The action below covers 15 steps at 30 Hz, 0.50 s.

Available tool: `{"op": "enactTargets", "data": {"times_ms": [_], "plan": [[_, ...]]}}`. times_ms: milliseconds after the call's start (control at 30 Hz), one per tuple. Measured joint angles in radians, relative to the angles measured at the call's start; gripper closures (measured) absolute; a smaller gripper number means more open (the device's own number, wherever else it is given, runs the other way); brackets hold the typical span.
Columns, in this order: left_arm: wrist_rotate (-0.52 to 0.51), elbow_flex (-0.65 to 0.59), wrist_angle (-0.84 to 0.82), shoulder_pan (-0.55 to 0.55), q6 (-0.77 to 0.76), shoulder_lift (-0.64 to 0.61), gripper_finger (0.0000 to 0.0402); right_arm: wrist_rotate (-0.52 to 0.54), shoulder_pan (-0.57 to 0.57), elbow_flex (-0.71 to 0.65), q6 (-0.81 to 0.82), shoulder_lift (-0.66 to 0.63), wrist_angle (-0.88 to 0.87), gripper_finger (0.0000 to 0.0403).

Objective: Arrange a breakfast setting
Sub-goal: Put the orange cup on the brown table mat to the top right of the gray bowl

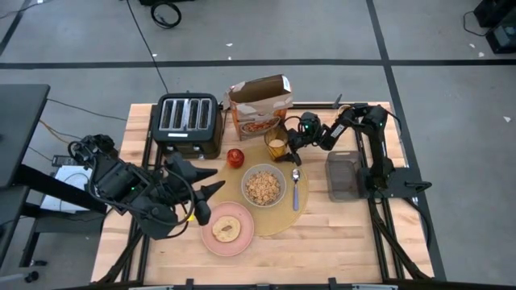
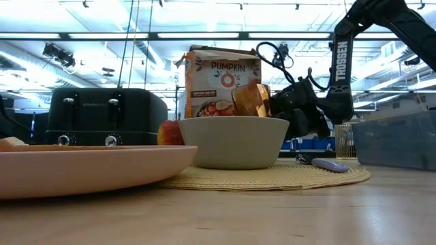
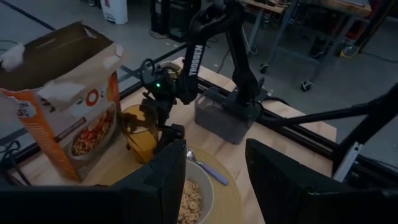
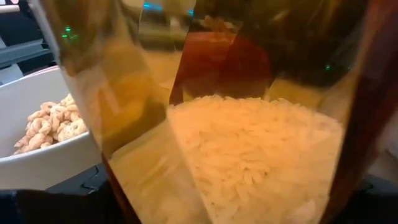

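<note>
The amber glass [image 1: 276,146], with pale grains in it, stands tilted at the far edge of the round tan placemat [image 1: 278,216], and my right gripper [image 1: 290,143] is opening around it. It fills the right wrist view [image 4: 236,143]. The grey bowl [image 1: 263,186] of cereal sits mid-mat, with the silver spoon [image 1: 296,190] to its right and the red apple [image 1: 235,157] at the mat's far left. The toasted bread [image 1: 226,230] lies on the pink plate [image 1: 243,242]. My left gripper [image 1: 205,184] is open and empty, left of the bowl. My right gripper is opening around the amber glass at its side wall [image 3: 152,134], with the glass still between the two fingers, which come from the table's right, roughly level. The glass leans over [image 2: 251,99]. The bowl hides its foot in the low view, so I cannot tell whether it is lifted clear.
A black four-slot toaster [image 1: 188,122] and an open cereal box [image 1: 260,105] stand at the far edge behind the mat. A grey see-through container [image 1: 345,174] sits right of the spoon. Bare wood lies along the near edge.
</note>
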Motion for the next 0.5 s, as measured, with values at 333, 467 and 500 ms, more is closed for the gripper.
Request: {"op": "enactTargets", "data": {"times_ms": [333,467,500], "plan": [[-0.016,0.001,-0.124,-0.014,-0.136,-0.006,0.0229,0.024,0.000,-0.003,0.013,0.001,-0.017,0.0025],[-0.016,0.001,-0.140,-0.014,-0.151,-0.006,0.0221,0.027,0.000,-0.004,0.011,-0.034,-0.080,0.0027],[-0.016,0.001,-0.140,-0.013,-0.151,-0.006,0.0219,0.029,0.000,-0.004,0.006,-0.047,-0.107,0.0026]]}}
